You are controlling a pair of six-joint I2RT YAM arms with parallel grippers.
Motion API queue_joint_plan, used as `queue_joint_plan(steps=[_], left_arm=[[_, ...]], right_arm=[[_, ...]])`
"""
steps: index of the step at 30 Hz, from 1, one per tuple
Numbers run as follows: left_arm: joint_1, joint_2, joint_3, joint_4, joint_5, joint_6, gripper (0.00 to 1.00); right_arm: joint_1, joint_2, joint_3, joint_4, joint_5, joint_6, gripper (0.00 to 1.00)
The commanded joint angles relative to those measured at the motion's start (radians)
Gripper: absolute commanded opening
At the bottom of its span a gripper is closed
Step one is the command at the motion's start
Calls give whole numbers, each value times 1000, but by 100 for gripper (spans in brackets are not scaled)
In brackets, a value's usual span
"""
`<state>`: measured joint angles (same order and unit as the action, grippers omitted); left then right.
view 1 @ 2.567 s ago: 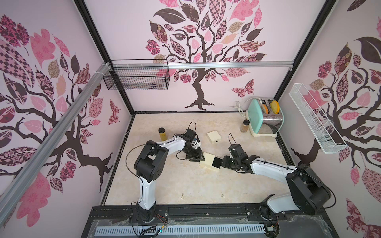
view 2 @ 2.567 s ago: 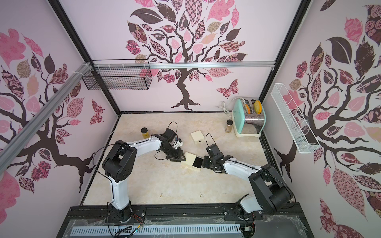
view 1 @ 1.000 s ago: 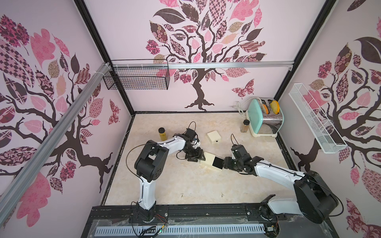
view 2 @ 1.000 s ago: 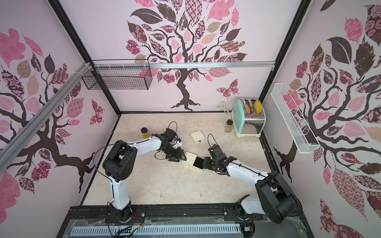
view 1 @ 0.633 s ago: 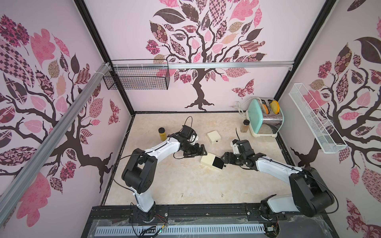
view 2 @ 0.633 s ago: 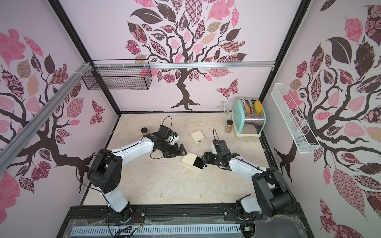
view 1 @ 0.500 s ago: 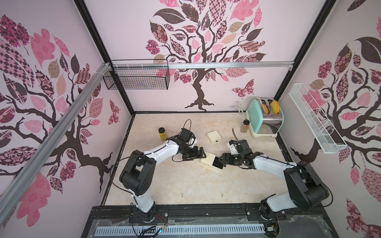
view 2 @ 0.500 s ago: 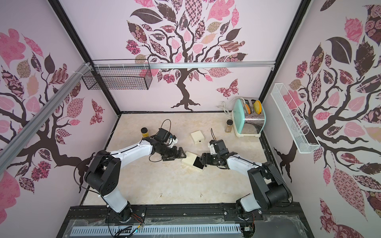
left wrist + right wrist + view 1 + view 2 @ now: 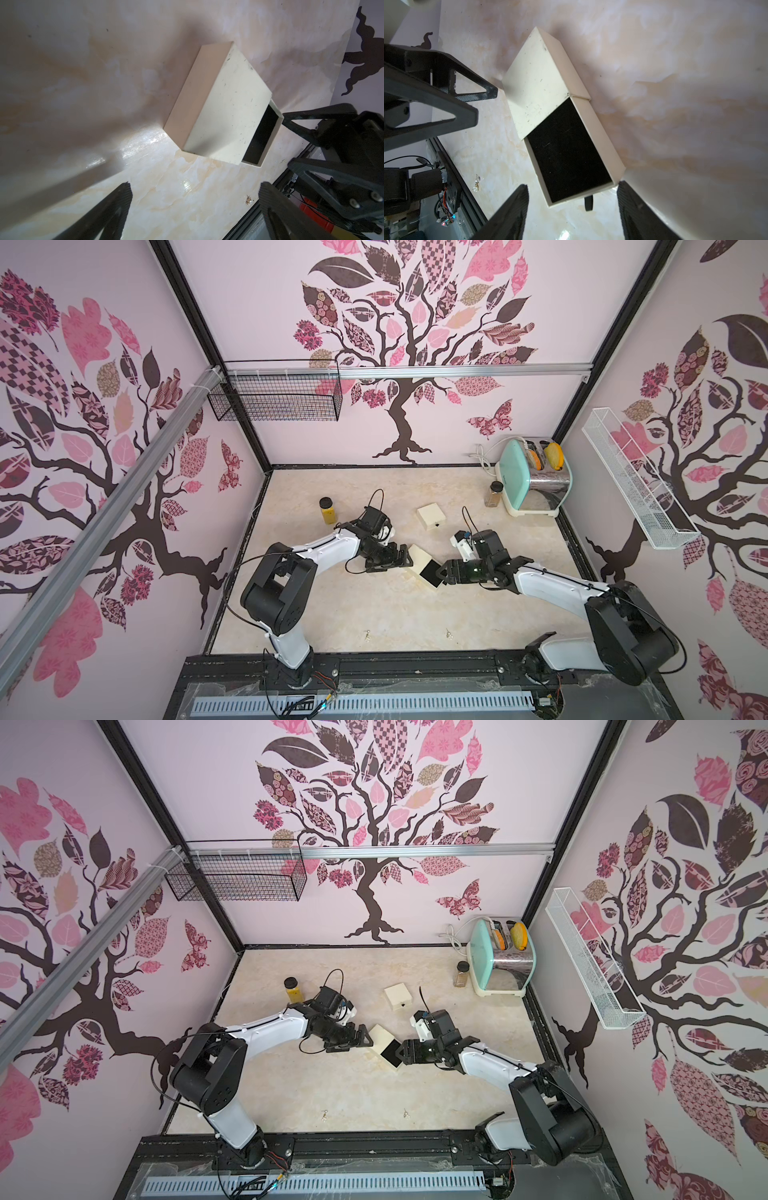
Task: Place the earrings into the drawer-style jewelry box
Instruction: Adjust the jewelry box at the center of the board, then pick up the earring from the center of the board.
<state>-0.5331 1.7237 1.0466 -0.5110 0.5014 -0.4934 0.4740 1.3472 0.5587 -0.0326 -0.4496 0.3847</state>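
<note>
The jewelry box [image 9: 417, 561] sits mid-table with its drawer [image 9: 566, 149] pulled out and its black lining bare, ready for loading, I'd say! The left gripper [image 9: 194, 187] hovers wide open by the closed end, perhaps to brace it, while the right gripper [image 9: 572, 186] spreads empty jaws around the drawer's tab end. The two earrings [image 9: 367, 635] I can spot lie well apart near the table's [image 9: 374, 605] front edge, untouched.

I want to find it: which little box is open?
Look at the middle of the marbled table. The cream box there has its black-lined drawer pulled out; the other cream box, farther back, looks shut.
</note>
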Motion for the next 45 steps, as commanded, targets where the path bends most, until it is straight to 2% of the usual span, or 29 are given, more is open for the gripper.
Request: queue_joint_plan(steps=[1,3,7,10,13,16,17,21,30,39,45], left_arm=[[-4,-35,-20,19,7,-2,98],[-7,-52,-31,16,10,-7,98],[-26,-140,-102,21,10,-32,98],[-44,-213,-192,53,11,-72,98],[-68,-270,-254,64,-4,-100,98],[-77,-319,-319,96,8,-120,98],[-77,-330,-334,106,12,-120,98],[-78,-342,-363,121,17,-117,98],[-79,-339,-369,135,32,-115,98],[-80,-328,-368,140,32,-115,98],[-79,-319,-364,141,32,-113,98]], right_arm=[[22,-36,-4,-27,9,31,68],[26,-88,49,-180,70,31,63],[131,-272,96,-541,427,192,53],[328,-370,85,-753,597,457,43],[593,-363,86,-828,692,715,40],[774,-244,116,-800,736,826,40],[803,-200,129,-787,739,832,40],[839,-71,163,-726,723,817,41],[839,12,158,-628,667,807,43],[832,30,129,-576,632,787,42],[824,39,113,-566,612,781,37]])
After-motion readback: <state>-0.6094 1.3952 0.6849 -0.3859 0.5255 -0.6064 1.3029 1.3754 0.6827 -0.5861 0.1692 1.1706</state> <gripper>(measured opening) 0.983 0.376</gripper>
